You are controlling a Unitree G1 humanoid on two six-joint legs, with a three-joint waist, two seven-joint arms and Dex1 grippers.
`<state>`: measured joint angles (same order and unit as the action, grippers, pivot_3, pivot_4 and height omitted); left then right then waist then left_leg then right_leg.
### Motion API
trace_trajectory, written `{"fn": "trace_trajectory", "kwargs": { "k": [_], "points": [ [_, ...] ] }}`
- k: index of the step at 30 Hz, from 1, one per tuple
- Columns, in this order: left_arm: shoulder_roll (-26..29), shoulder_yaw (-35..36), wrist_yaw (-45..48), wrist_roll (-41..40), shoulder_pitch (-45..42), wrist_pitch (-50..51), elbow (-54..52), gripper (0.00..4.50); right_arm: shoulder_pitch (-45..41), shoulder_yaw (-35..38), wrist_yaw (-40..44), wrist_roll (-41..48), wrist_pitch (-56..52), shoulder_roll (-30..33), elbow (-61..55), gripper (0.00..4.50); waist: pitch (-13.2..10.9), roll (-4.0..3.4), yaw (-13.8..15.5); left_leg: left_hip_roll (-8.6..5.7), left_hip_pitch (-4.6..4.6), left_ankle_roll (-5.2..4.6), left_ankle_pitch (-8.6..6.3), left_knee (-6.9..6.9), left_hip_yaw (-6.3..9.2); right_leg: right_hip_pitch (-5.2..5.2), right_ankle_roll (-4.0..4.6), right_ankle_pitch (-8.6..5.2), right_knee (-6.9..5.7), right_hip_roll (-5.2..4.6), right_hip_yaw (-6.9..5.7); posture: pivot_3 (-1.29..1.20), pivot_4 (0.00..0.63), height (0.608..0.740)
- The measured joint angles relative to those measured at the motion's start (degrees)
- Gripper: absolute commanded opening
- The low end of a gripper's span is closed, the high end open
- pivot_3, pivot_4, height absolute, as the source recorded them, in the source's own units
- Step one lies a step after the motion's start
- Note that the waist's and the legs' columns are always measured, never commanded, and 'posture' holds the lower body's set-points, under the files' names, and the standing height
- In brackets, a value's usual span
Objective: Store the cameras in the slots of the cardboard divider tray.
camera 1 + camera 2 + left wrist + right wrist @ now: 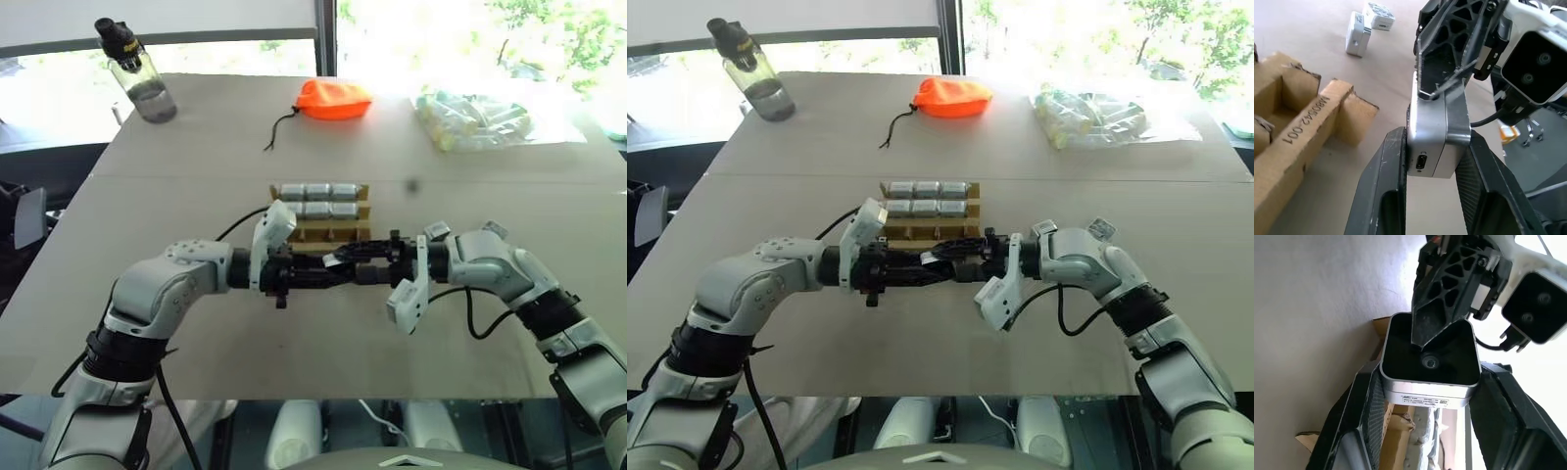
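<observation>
One silver-grey camera (1437,132) with a dark lens face (1430,357) hangs above the table just in front of the cardboard divider tray (323,233). Both grippers meet on it. My left gripper (323,266) comes from the left and is shut on it, with a black finger (1388,166) pressed on each side. My right gripper (364,268) comes from the right and is shut on the same camera, its fingers (1371,401) flanking the body. Several more cameras (318,200) fill the tray's two far rows; the near rows look empty.
A water bottle (137,73) stands at the far left, an orange pouch (335,100) at the far middle, and a clear bag of pale items (475,117) at the far right. Two more cameras lie on the table to the right of the tray.
</observation>
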<state>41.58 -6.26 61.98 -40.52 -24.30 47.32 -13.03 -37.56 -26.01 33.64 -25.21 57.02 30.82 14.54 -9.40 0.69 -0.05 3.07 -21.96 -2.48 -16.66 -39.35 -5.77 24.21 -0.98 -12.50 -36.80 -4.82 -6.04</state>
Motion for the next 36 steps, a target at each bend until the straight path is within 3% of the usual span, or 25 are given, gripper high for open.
{"fn": "trace_trajectory", "kwargs": {
  "k": [2, 4, 7, 8, 17, 27, 33, 36],
  "points": [
    [-0.4, 0.0, 0.0, 0.3, 0.0, 0.0, 0.0, 0.79, 0.0, -0.2, 0.5, 0.9, -0.1, 0.3, 0.1, 1.90, 0.0, 0.00, -0.1, 0.00, -0.01, 0.00, 0.00, 0.00, 0.00, 0.00, 0.00, 0.00, 0.01, 0.00, 0.00, 0.00, 0.150, 0.726],
    [-0.6, -0.1, 0.0, 0.5, 0.0, -0.1, 0.0, 0.79, -0.1, -0.4, 1.2, 1.6, -0.5, 0.5, 0.1, 3.05, 0.0, 0.00, -0.3, 0.00, 0.00, 0.00, 0.00, 0.00, 0.01, 0.00, 0.00, 0.00, 0.00, 0.00, 0.00, 0.00, 0.150, 0.726],
    [-1.0, -0.1, 0.4, 0.4, 0.0, 0.0, 0.1, 0.77, -0.2, -0.8, 2.6, 1.6, -0.8, 1.2, 0.1, 4.30, 0.0, 0.00, -0.4, 0.00, 0.00, 0.00, 0.00, 0.00, 0.01, 0.00, 0.00, 0.00, 0.00, 0.00, 0.00, 0.00, 0.150, 0.726],
    [-1.0, -0.1, 0.7, 0.5, 0.0, -0.1, 0.1, 0.77, -0.2, -1.0, 3.0, 1.6, -0.8, 1.4, 0.1, 4.50, 0.0, 0.00, -0.5, 0.00, 0.00, 0.00, 0.00, 0.00, 0.01, 0.00, 0.00, 0.00, -0.01, -0.01, 0.00, 0.00, 0.150, 0.726],
    [0.1, -0.2, 4.7, 2.9, -1.6, -4.4, 2.8, 0.77, 2.1, -0.4, 4.7, 7.7, -4.6, 2.4, -0.2, 4.50, 0.0, 0.00, -0.5, 0.00, 0.00, 0.00, 0.00, 0.00, 0.00, 0.00, 0.01, 0.01, -0.01, -0.01, -0.01, 0.00, 0.150, 0.726],
    [0.1, -0.5, 6.6, 4.3, -3.0, -5.1, 3.8, 0.77, 1.6, 1.0, 4.4, 8.5, -6.7, 0.2, -1.4, 4.50, 0.0, 0.00, -0.5, 0.00, -0.02, 0.00, 0.00, -0.01, 0.00, 0.00, 0.00, 0.01, -0.01, -0.01, -0.02, 0.00, 0.150, 0.726],
    [-0.2, -0.5, 6.5, 4.4, -4.0, -4.0, 4.8, 0.77, 1.4, 1.0, 4.7, 8.4, -6.6, 0.1, -1.7, 1.90, 0.0, 0.00, -0.6, 0.00, -0.01, 0.00, 0.00, -0.01, 0.00, 0.01, 0.00, 0.01, -0.02, 0.00, -0.01, 0.00, 0.150, 0.726],
    [-0.3, -0.5, 6.5, 4.4, -4.1, -3.9, 4.8, 0.77, 1.4, 1.0, 4.8, 8.4, -6.6, 0.1, -1.7, 1.76, 0.0, 0.00, -0.6, 0.00, -0.01, 0.00, 0.00, -0.01, 0.00, 0.01, 0.00, 0.01, -0.02, -0.01, -0.01, 0.00, 0.150, 0.726]
  ]
}}
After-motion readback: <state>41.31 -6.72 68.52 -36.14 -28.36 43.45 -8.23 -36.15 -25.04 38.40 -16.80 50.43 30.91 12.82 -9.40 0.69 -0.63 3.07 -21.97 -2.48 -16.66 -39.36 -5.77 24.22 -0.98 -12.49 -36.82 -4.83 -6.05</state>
